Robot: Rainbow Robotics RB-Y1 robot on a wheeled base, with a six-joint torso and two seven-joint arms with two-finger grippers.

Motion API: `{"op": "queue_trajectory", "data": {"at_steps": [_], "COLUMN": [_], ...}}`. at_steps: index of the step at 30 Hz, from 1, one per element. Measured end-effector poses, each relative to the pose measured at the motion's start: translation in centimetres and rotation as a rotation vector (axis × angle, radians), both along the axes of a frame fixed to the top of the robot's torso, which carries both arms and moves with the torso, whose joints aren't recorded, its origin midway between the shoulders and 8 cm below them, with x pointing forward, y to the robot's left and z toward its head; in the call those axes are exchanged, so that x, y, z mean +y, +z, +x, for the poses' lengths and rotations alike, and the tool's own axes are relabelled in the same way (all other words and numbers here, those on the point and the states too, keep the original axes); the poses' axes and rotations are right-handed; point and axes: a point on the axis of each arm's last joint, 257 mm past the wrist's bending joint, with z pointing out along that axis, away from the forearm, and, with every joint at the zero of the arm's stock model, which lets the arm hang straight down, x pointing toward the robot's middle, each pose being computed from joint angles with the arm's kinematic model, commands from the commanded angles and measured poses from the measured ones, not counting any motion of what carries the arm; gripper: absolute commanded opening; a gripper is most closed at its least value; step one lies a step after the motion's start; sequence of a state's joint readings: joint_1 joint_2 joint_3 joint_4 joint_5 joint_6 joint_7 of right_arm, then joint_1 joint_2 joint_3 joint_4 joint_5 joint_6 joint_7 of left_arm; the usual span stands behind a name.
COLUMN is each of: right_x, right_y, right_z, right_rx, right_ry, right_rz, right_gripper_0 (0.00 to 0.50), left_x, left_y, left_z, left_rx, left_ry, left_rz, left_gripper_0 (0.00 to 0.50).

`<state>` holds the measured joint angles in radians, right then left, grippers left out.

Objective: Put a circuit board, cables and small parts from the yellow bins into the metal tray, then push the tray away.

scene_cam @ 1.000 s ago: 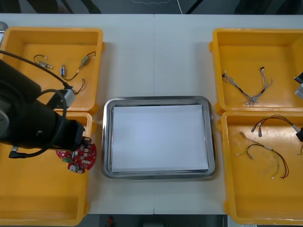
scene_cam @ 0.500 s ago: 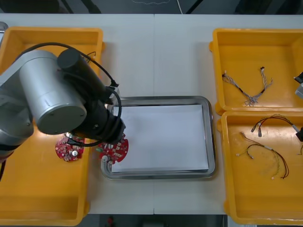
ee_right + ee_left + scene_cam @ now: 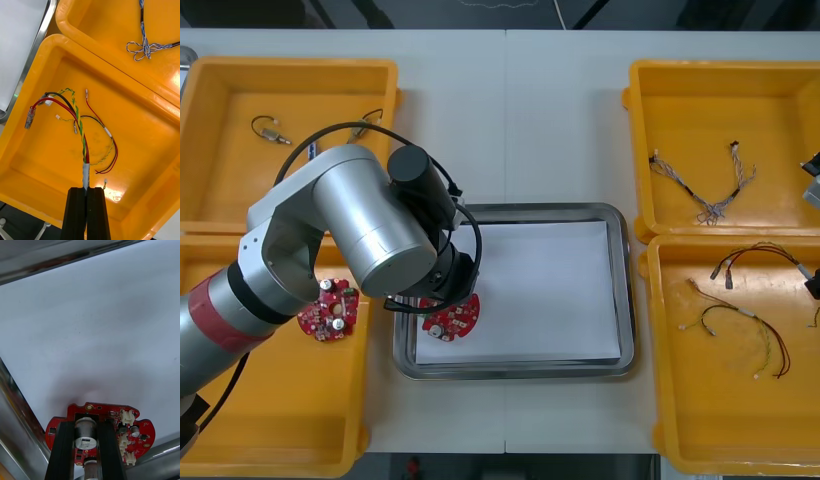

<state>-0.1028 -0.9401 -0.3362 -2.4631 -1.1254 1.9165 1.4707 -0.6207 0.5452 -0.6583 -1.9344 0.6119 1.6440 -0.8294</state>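
I see a light counter (image 3: 510, 120) with a metal tray (image 3: 510, 211) in the middle, white inside. My left tool (image 3: 86, 425) is clenched on a round red circuit board (image 3: 450, 318), over the tray's near left corner. My right tool (image 3: 86, 190) pinches a red and yellow cable (image 3: 80, 131) above a yellow bin (image 3: 37, 165).

Red circuit board (image 3: 452, 318), metal tray (image 3: 510, 211) white inside, yellow bins (image 3: 280, 420); at four o'clock, a red and yellow cable (image 3: 77, 114).

Left arm (image 3: 370, 230) covers part of circuit board (image 3: 458, 320), tray (image 3: 627, 300) corner.
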Motion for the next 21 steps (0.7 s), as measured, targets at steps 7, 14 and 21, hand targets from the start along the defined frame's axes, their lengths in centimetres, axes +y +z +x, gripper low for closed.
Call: {"op": "queue_trajectory", "data": {"at_steps": [7,14,21], "right_x": [0.00,0.00,0.00], "right_y": [0.00,0.00,0.00], "right_z": [0.00,0.00,0.00], "right_rx": [0.000,0.000,0.000], "right_ry": [0.000,0.000,0.000], "right_rz": [0.000,0.000,0.000], "right_gripper_0": [0.000,0.000,0.000], "left_x": [-0.02,-0.19,-0.71], "left_y": [-0.64,-0.58,-0.45], "left_z": [-0.15,-0.04,-0.15], "left_rx": [0.002,-0.002,0.000], "left_ry": [0.003,0.001,0.023], "left_rz": [0.010,0.003,-0.018], "left_gripper_0": [0.438,0.500,0.500]}}
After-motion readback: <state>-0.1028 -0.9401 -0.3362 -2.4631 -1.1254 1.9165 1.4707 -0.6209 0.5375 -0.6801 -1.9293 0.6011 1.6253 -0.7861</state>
